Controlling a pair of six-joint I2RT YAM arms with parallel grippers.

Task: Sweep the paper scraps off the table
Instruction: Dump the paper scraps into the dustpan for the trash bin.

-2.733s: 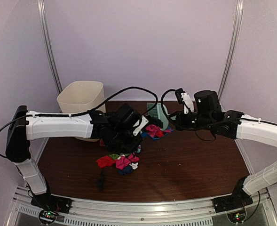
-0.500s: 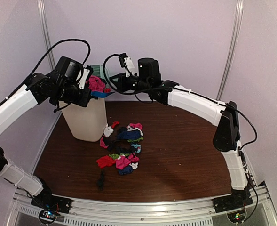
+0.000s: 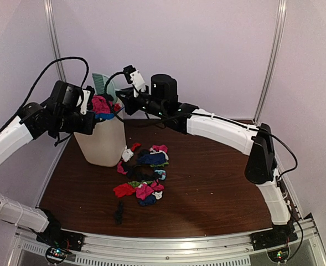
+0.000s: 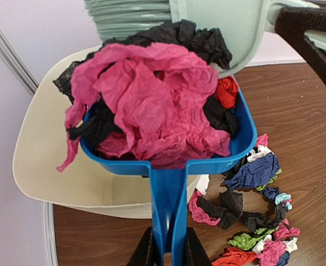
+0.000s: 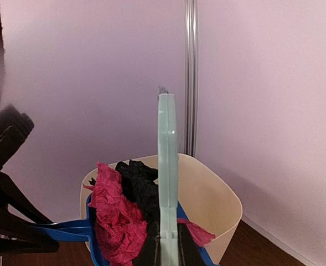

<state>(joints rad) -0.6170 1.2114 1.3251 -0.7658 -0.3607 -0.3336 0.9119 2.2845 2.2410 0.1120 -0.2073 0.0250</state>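
Observation:
My left gripper is shut on the handle of the blue dustpan. It holds the pan over the open cream bin, heaped with pink, black and red paper scraps. My right gripper is shut on the pale green hand brush, upright against the far side of the load. More paper scraps lie in a pile on the brown table; one black bit lies apart near the front.
The cream bin stands at the table's back left corner by the wall. Metal frame posts rise at both back corners. A silver rail runs along the front edge, with both arm bases on it.
Since the first frame both arms lifted the loaded dustpan and brush from the table to the bin. In the last half second they shifted a little left and lower over the bin.

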